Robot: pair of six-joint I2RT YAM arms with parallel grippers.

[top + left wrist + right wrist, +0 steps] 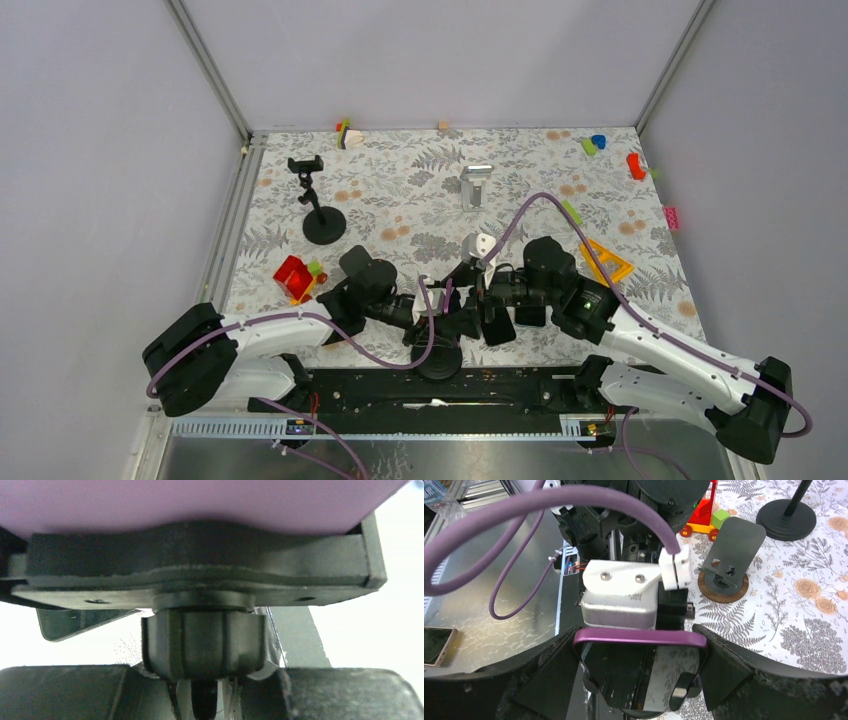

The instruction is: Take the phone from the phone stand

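At the middle of the tabletop's (420, 195) near edge, my left gripper (202, 696) clamps the phone stand (202, 640) by its neck. My right gripper (639, 652) spreads wide astride the phone (639, 636); I cannot tell whether it grips. The phone sits in the stand, not yet lifted out.
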